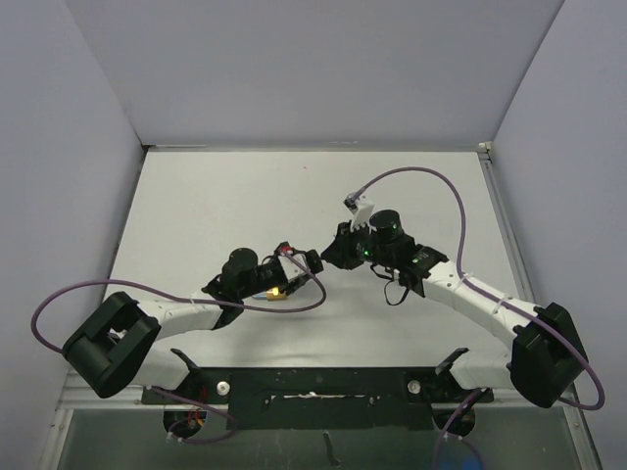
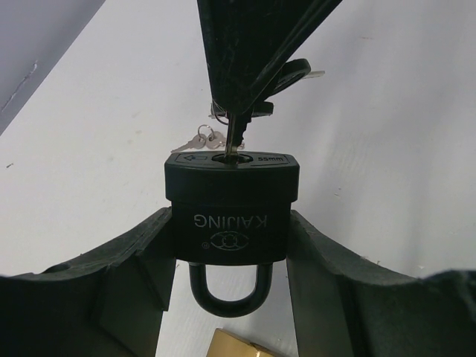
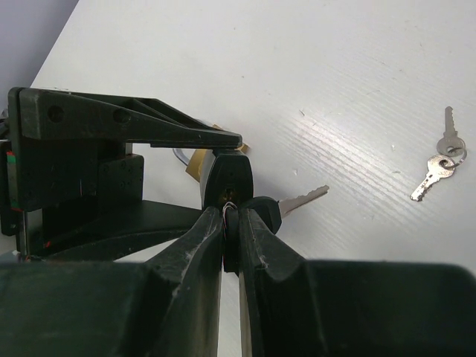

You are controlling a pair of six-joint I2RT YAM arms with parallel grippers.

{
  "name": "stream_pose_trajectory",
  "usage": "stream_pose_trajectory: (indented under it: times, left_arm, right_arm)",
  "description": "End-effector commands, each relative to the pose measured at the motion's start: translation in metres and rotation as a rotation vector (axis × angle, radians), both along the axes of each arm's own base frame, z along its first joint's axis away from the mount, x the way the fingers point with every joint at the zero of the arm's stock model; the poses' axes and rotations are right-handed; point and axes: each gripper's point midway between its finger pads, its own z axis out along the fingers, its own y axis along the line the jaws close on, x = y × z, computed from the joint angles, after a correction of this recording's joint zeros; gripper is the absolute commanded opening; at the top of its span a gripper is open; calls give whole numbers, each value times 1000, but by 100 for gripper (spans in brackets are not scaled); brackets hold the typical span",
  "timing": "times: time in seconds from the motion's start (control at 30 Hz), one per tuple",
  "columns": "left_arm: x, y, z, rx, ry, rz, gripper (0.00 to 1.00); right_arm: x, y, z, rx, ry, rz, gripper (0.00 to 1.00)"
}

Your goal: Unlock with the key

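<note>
A robot lab cell; plain pale walls (image 1: 294,69) beyond the right pincer (image 1: 331,257) box in a white counter (image 1: 225,196). Cabled arms (image 1: 475,302) bolt to a black rail (image 1: 313,384) in front of it.

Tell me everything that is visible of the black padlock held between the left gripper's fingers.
The black padlock has a matte, squarish body printed KAIJING, read upside down here, with 55mm on its keyhole face. Its dark U-shaped shackle points toward the wrist camera and looks closed. The left gripper clamps its two sides. A black-headed key pinched by the right gripper sits in the keyhole.
</note>
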Motion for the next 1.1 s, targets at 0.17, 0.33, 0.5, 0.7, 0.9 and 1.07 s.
stream_pose_trajectory:
  times: [0.17, 0.33, 0.5, 0.7, 0.9, 1.07]
  left_arm:
    - [-28, -34, 128, -268, -296, -234, 0]
    - [-30, -35, 124, -274, -284, -241, 0]
    - [-18, -26, 135, -306, -293, -142, 0]
    - [-10, -10, 156, -389, -352, -36, 0]
    - [-28, -24, 147, -361, -332, -174, 0]
    - [-33, -26, 140, -364, -328, -203, 0]
  right_arm:
    - [3, -2, 1, -43, -15, -9, 0]
    - [3, -1, 1, -29, -17, -16, 0]
    - [-6, 1, -6, -17, 18, 5, 0]
    - [-8, -3, -15, -11, 35, -20, 0]
    - [-3, 1, -12, -10, 35, -21, 0]
    - [3, 7, -16, -19, 36, -11, 0]
